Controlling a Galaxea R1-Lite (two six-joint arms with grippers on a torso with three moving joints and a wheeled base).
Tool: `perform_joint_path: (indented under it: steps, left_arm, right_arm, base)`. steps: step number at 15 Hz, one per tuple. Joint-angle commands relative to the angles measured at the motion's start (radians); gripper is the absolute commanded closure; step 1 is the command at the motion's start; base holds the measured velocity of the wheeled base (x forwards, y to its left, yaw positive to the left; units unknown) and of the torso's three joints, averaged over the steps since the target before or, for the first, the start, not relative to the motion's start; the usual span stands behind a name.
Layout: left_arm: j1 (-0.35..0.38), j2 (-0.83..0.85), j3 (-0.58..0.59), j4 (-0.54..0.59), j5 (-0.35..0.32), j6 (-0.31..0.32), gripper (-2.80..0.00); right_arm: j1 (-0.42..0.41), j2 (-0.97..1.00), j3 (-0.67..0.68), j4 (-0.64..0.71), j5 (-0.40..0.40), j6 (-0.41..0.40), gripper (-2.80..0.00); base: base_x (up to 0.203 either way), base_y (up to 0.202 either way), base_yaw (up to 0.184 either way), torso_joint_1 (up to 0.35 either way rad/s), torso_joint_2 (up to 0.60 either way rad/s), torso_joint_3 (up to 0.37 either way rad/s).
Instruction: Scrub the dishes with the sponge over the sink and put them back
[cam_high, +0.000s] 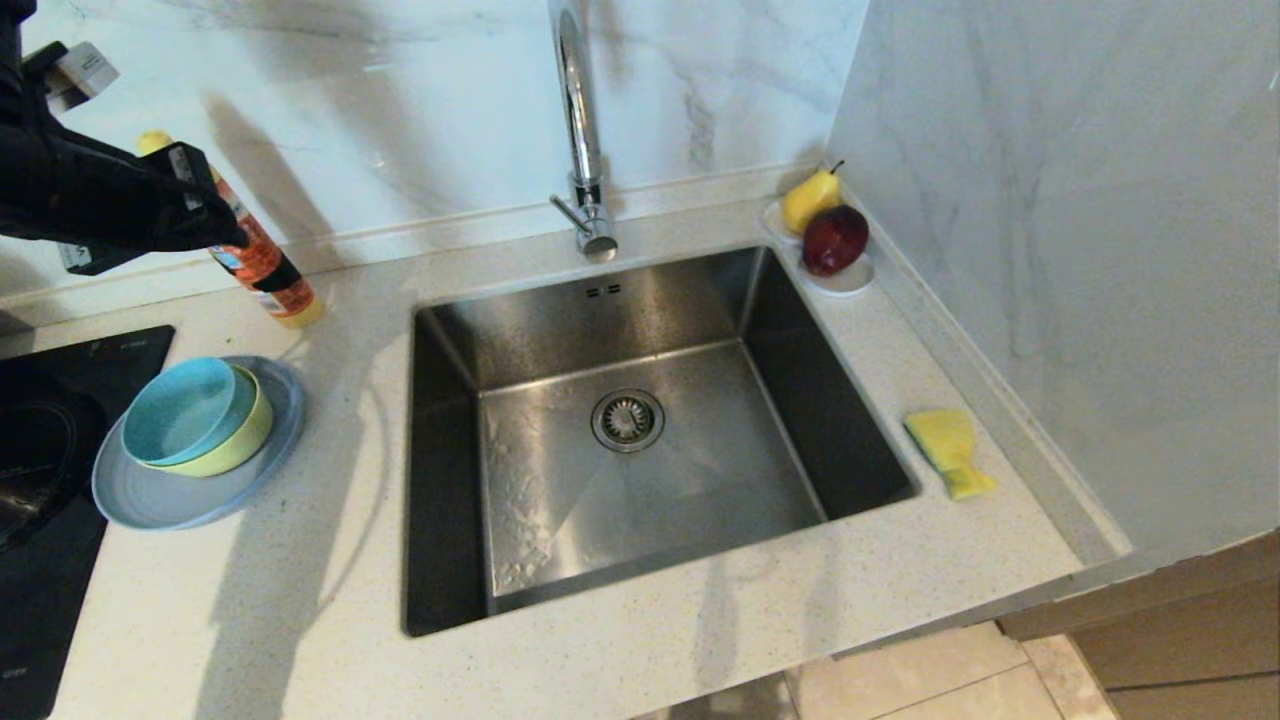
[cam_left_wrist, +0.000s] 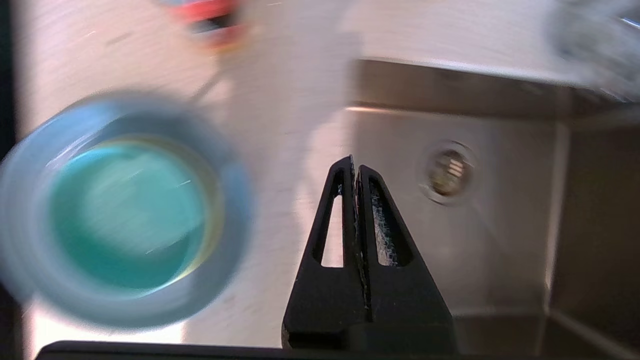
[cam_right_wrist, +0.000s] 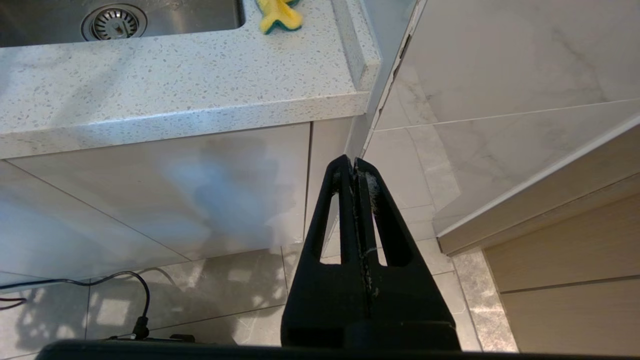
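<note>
Dishes (cam_left_wrist: 125, 210) blur under the left hand (cam_left_wrist: 356, 167), fingers together, empty.

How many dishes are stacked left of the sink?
3: a teal bowl inside a yellow-green bowl, both on a grey-blue plate, on the counter left of the sink.

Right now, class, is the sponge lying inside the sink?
No, the sponge lies on the counter beside the sink, at its right rim.

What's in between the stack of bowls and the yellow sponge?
The sink lies between them, seen in the head view. The bowls sit on the counter to its left, the sponge on the counter to its right, and its drain is in the middle.
</note>
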Motion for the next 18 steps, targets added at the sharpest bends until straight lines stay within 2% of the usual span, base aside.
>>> perform_joint_path:
  steps: [1, 4, 6, 8, 10, 13, 15, 18]
  left_arm:
    - [-0.079, -0.039, 0.011, -0.029, -0.026, 0.051, 0.00]
    - [-0.094, -0.141, 0.038, -0.065, -0.113, 0.164, 0.00]
    - [-0.094, -0.275, 0.118, -0.073, -0.111, 0.204, 0.00]
    - [-0.091, -0.448, 0.248, -0.087, -0.076, 0.223, 0.00]
    - [-0.090, -0.660, 0.443, -0.119, -0.003, 0.231, 0.00]
    - [-0.090, -1.002, 0.794, -0.203, 0.050, 0.251, 0.00]
    - [-0.091, -1.217, 1.015, -0.260, 0.056, 0.277, 0.00]
    - [-0.092, -1.463, 1.303, -0.303, 0.010, 0.299, 0.00]
  right_arm:
    - [0.000, 0.000, 0.000, 0.000, 0.000, 0.000, 0.00]
    - [0.000, 0.000, 0.000, 0.000, 0.000, 0.000, 0.00]
    - [0.000, 0.000, 0.000, 0.000, 0.000, 0.000, 0.00]
    - [0.000, 0.000, 0.000, 0.000, 0.000, 0.000, 0.00]
    - [0.000, 0.001, 0.000, 0.000, 0.000, 0.000, 0.00]
    - [0.000, 0.000, 0.000, 0.000, 0.000, 0.000, 0.00]
    - [0.000, 0.000, 0.000, 0.000, 0.000, 0.000, 0.00]
    - [0.000, 0.000, 0.000, 0.000, 0.000, 0.000, 0.00]
  base:
    - [0.000, 0.000, 0.000, 0.000, 0.00, 0.000]
    - [0.000, 0.000, 0.000, 0.000, 0.00, 0.000]
    - [0.000, 0.000, 0.000, 0.000, 0.00, 0.000]
    - [0.000, 0.000, 0.000, 0.000, 0.00, 0.000]
    - [0.000, 0.000, 0.000, 0.000, 0.00, 0.000]
    - [0.000, 0.000, 0.000, 0.000, 0.00, 0.000]
    - [0.000, 0.000, 0.000, 0.000, 0.00, 0.000]
    - [0.000, 0.000, 0.000, 0.000, 0.00, 0.000]
